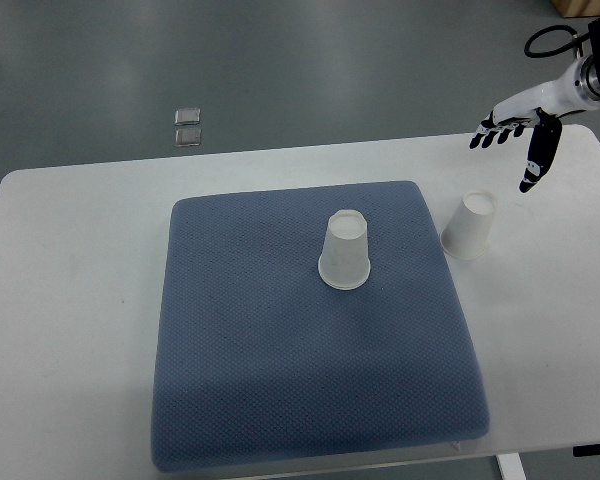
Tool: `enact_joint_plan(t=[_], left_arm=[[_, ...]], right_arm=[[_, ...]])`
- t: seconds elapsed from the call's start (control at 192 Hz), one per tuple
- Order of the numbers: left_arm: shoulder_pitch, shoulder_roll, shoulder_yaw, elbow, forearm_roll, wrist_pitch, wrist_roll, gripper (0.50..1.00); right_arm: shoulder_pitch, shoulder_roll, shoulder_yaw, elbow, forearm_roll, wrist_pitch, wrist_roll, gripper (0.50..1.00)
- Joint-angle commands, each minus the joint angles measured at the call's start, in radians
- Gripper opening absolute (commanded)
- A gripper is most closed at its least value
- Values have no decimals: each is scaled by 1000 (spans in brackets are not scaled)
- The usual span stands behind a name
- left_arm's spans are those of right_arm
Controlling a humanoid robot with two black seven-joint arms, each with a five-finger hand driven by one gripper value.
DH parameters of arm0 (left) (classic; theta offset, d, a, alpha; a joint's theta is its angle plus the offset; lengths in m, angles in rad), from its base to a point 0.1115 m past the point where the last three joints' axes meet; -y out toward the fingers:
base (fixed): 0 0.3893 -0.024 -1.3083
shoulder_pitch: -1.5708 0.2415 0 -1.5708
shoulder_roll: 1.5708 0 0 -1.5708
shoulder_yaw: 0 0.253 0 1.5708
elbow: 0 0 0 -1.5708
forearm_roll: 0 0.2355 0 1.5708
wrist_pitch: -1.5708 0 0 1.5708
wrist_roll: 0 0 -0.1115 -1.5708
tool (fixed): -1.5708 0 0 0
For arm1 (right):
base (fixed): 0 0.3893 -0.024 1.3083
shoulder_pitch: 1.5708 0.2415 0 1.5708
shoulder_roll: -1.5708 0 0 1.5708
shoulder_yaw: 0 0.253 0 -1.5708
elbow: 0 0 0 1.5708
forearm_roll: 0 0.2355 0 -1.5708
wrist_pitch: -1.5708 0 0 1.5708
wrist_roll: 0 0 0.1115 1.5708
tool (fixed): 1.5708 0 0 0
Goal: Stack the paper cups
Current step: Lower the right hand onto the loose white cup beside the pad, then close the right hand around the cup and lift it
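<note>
Two white paper cups stand upside down, apart from each other. One cup (345, 250) sits near the middle of the blue mat (280, 380). The other cup (469, 227) stands on the bare white table (70, 260) just off the mat's right edge. My right hand (515, 135) hovers above the table's far right corner, up and to the right of that second cup, fingers spread and holding nothing. The left arm does not show.
The blue padded mat covers the middle of the white table. Two small clear square objects (188, 127) lie on the grey floor beyond the table's far edge. A black cable loops at the right wrist (550, 42).
</note>
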Motion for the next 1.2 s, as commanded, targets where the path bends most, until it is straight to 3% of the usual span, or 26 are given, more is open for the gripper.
enact_joint_plan(t=[0.0, 0.193, 0.427, 1.061, 1.197], left_arm=[[0, 0, 0, 0, 0, 0, 0, 1000], [0, 0, 0, 2, 0, 0, 0, 1000], [0, 0, 0, 2, 0, 0, 0, 1000], [0, 0, 0, 2, 0, 0, 0, 1000], [0, 0, 0, 2, 0, 2, 0, 1000]], right_arm=[[-52, 6, -1, -18, 73, -70, -34, 921], [-135, 35, -1, -38, 113, -188, -55, 921], [-194, 69, -1, -61, 145, -252, -57, 921], [-289, 143, -1, -110, 154, -310, -55, 909], [-299, 160, -1, -131, 154, -312, -55, 885]])
